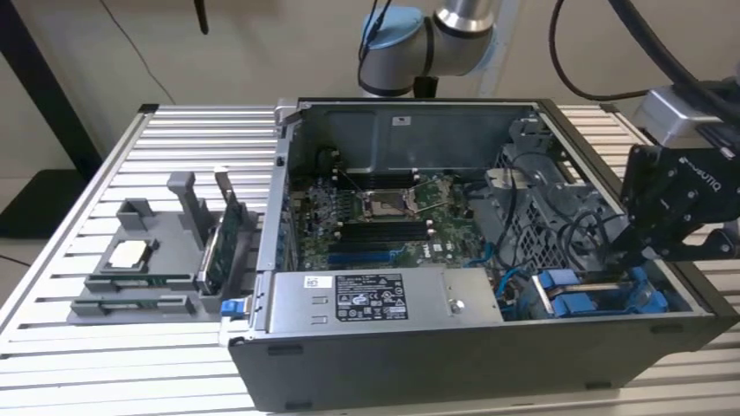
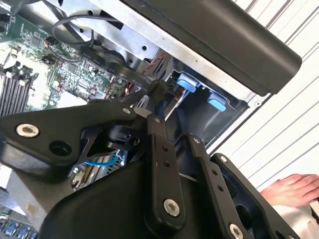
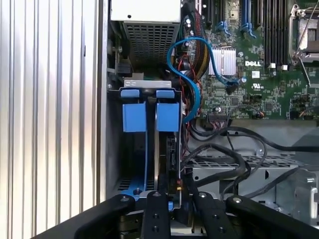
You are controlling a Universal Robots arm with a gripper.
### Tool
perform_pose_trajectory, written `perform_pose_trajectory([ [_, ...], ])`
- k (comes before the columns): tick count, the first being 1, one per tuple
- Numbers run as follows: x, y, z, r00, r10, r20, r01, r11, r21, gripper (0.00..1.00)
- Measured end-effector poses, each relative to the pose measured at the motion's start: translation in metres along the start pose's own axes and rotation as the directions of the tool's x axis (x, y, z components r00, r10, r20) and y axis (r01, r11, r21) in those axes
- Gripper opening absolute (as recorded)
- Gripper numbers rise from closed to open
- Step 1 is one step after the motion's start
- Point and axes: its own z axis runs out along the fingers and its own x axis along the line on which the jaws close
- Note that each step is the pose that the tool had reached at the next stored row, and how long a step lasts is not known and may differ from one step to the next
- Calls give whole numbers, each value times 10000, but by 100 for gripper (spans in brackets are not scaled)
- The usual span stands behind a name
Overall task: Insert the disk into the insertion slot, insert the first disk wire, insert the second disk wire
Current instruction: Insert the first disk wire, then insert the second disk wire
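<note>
The disk sits down in the insertion slot (image 3: pixel 144 83) at the near right corner of the open computer case; its grey edge (image 3: pixel 157 159) and the blue carrier tabs (image 3: pixel 168 117) show in the first wrist view. In the exterior view the carrier's blue (image 1: pixel 578 303) shows low in that corner. My gripper (image 1: pixel 621 260) reaches into the case just above the bay. In the second wrist view its fingers close together at the gripper (image 2: pixel 147 102) on the black end of a disk wire (image 2: pixel 119 69), right by the blue tabs (image 2: pixel 187 82). The same gripper (image 3: pixel 174 191) hangs over the disk's end.
A silver power-supply box (image 1: pixel 370 299) fills the case front, with the motherboard (image 1: pixel 382 217) behind it. Blue cable (image 3: pixel 192 74) and black cables (image 3: pixel 234 159) crowd beside the bay. A grey holder with a green card (image 1: pixel 225 234) stands on the slatted table. A person's hand (image 2: pixel 294 189) rests outside the case.
</note>
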Motion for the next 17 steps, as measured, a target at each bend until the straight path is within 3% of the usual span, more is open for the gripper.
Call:
perform_pose_trajectory([
  [6, -4, 6, -92, 10000, 1, -21, -1, 10000, 0, 26],
  [12, -11, 9, -180, 10000, 6, -89, -6, 10000, -2, 26],
  [17, -29, -29, -200, 9997, 19, -249, -21, 10000, -64, 26],
])
